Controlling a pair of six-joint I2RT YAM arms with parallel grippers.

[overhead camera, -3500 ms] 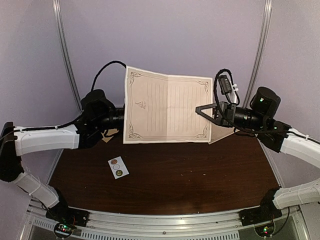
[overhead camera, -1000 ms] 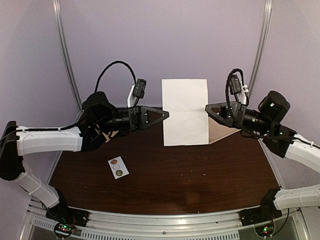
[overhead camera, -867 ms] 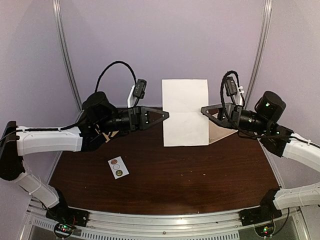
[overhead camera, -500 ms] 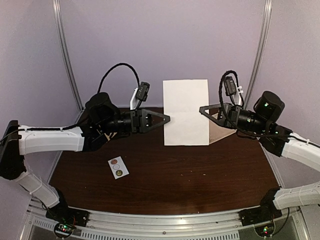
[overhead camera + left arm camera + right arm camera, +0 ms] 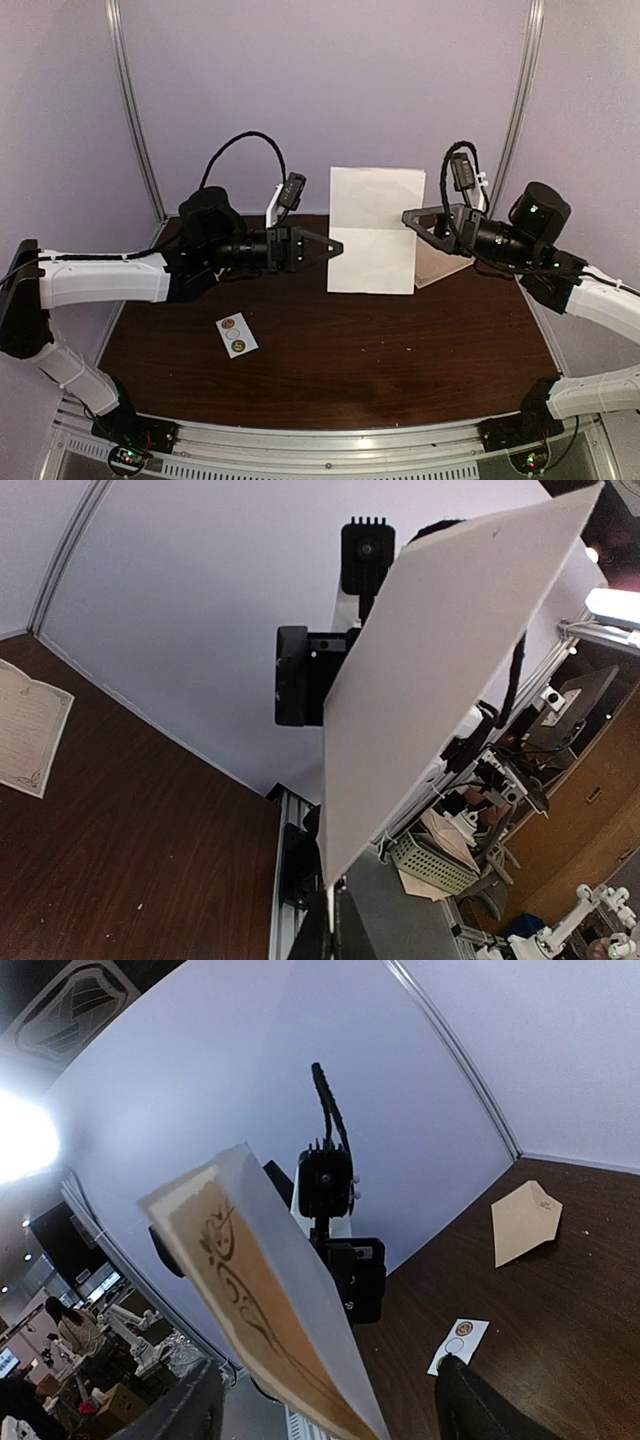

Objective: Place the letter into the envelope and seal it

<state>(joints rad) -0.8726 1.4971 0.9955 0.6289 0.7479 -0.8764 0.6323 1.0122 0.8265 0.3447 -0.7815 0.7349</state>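
The letter is folded in half and hangs upright in the air over the back of the table, white side toward the top camera. My left gripper is shut on its left edge; in the left wrist view the sheet rises from the closed fingertips. My right gripper is at the right edge, open. Its fingers stand wide apart on either side of the ornamented sheet. The tan envelope, pointed flap open, lies flat on the table far behind the left arm.
A small white sticker card with round dots lies front left on the dark wooden table. A cream sheet with an ornate border lies on the table under the right gripper, partly behind the letter.
The letter, spread open earlier, is now folded in half. Over the last second the left gripper slid lower on its left edge, and the letter shifted slightly right. The right gripper stayed at the right edge.
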